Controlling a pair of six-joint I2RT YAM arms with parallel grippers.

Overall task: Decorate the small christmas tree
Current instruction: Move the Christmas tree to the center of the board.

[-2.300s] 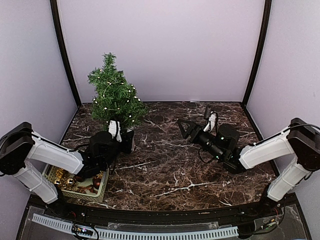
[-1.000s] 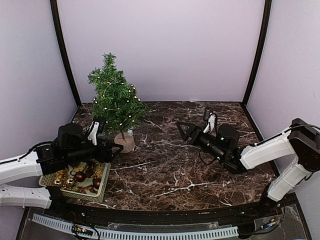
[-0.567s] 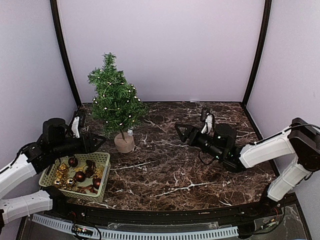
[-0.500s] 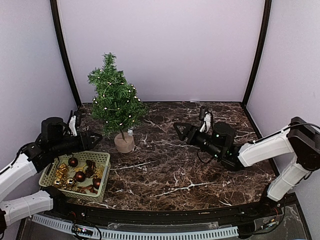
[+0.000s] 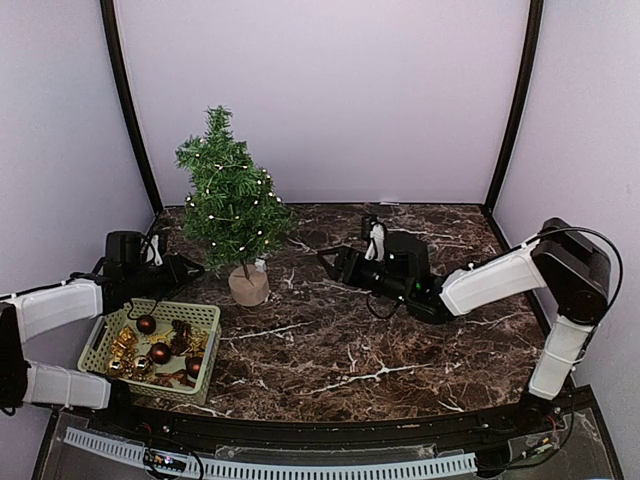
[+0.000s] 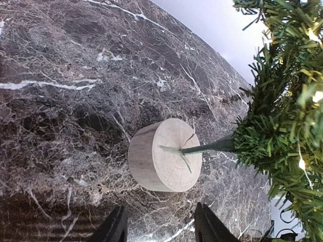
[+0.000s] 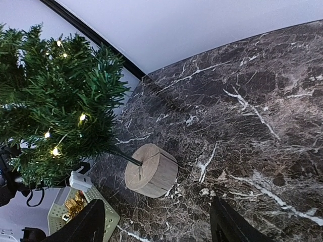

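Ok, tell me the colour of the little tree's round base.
Pale tan bare wood; the base shows best in the left wrist view.

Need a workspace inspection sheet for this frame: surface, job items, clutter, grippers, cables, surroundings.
Surface: dark marble-pattern table, white veining.
Job's things: small christmas tree upright on its wooden base, lights lit; basket of red and gold ornaments at near left.
Clutter: nothing seen.
Grippers: left gripper open, empty, facing the base; right gripper open, empty, also facing the tree.
Cables: black cable looping over the right arm, apart from the tree.
Surroundings: plain pale walls, black corner posts.
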